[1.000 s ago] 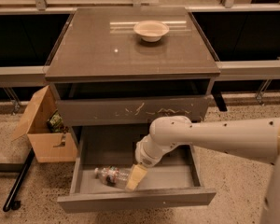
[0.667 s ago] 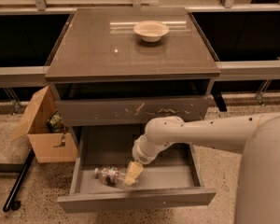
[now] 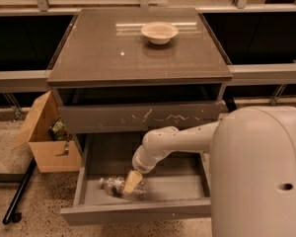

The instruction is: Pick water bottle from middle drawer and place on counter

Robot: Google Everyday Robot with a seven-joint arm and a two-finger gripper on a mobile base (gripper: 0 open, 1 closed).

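Note:
The water bottle [image 3: 111, 185], clear with a dark label band, lies on its side in the tray of the open middle drawer [image 3: 138, 212], at its front left. My gripper [image 3: 132, 182] hangs from the white arm reaching down into the drawer and sits right over the bottle's right part, covering it. The counter [image 3: 103, 48] is the glossy grey-brown top of the cabinet above.
A white bowl [image 3: 159, 32] stands on the counter towards the back. The shut drawer front with white scratches [image 3: 138, 118] is just above the open drawer. An open cardboard box [image 3: 44, 137] and a black pole [image 3: 17, 194] are on the floor at the left.
The arm has swung left and closer to the camera, and the gripper has shifted slightly left onto the bottle. The bottle has not visibly moved.

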